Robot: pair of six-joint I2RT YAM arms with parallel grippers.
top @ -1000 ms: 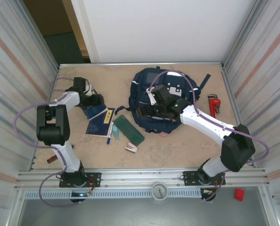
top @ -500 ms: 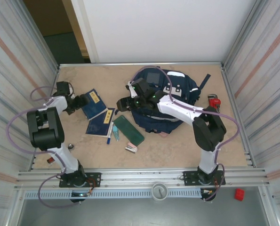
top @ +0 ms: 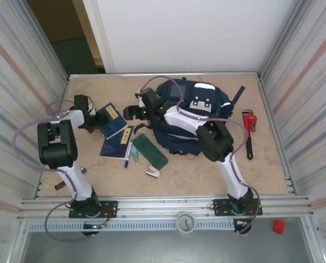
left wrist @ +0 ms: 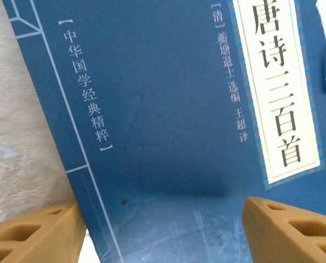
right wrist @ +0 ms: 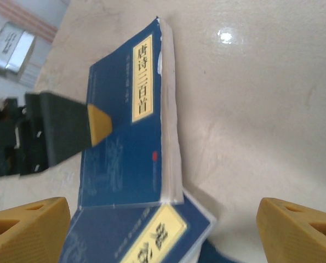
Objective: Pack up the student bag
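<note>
1. On the far middle of the table point(top: 206, 170): the student bag point(top: 220, 107). Lies flat, navy with white patches, one strap trailing toward the far right corner. Sits partly under the right arm, which reaches across it to the left.
2. Just left of the bag: the right gripper point(top: 129, 112). Hangs above the tabletop with both fingers point(right wrist: 26, 230) spread wide and nothing between them.
3. At the far left of the table: the left gripper point(top: 93, 121). Hovers low over a blue book point(left wrist: 152, 109) with its fingertips point(left wrist: 31, 235) set well apart (most of the cover shows in the gap). Has one tip by the book's edge and the other above the cover; contact cannot be told.
4. Between the two grippers: that same book, closed, with a pale yellow title strip. Meets a second blue book point(top: 117, 143) at its near end.
5. Nearer the arm bases: a green case point(top: 149, 152), with a blue pen point(top: 127, 156) just to its left.
6. Well right of the bag, apart from it: a red pipe wrench point(top: 249, 129).
</note>
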